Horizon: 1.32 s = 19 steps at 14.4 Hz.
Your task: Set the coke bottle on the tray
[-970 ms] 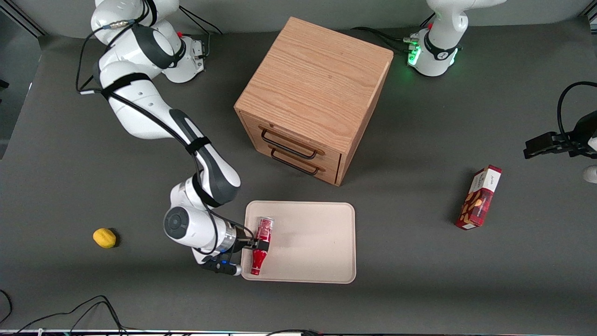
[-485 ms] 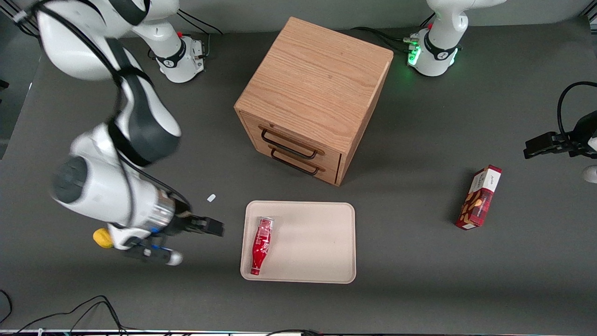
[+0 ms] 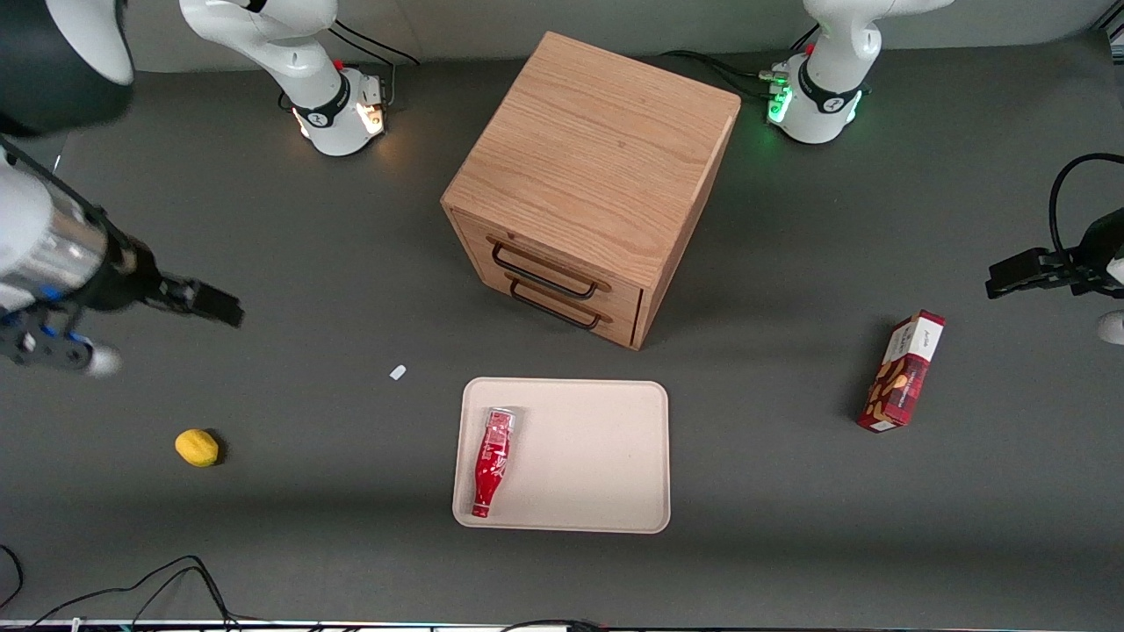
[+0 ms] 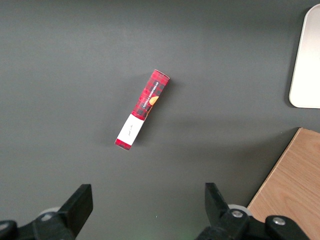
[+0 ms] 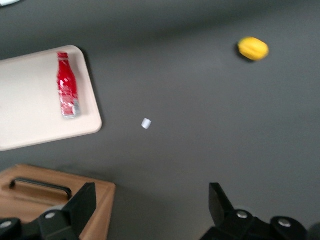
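Note:
The coke bottle lies on its side on the cream tray, near the tray's edge toward the working arm's end, cap toward the front camera. Both show in the right wrist view, the coke bottle on the tray. My gripper is open and empty, raised high above the table toward the working arm's end, well away from the tray. Its fingers stand wide apart with nothing between them.
A wooden drawer cabinet stands farther from the camera than the tray. A yellow lemon and a small white scrap lie on the table. A red carton lies toward the parked arm's end.
My gripper let go of the coke bottle and pulled away from the tray, rising and moving toward the working arm's end. The bottle stays lying on the tray.

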Each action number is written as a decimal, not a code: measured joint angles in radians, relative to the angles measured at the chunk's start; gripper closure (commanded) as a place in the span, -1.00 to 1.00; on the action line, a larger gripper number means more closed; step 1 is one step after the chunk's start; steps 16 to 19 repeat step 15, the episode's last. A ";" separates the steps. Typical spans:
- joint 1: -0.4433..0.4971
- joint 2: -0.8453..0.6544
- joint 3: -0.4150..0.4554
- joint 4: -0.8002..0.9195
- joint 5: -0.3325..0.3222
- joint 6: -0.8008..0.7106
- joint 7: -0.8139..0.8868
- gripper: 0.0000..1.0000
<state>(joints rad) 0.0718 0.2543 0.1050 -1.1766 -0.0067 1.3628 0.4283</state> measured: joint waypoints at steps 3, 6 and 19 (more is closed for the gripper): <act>0.000 -0.215 -0.058 -0.249 0.041 -0.003 -0.020 -1.00; 0.000 -0.344 -0.083 -0.418 0.050 0.012 -0.029 -1.00; 0.002 -0.363 -0.086 -0.448 0.036 0.012 -0.030 -1.00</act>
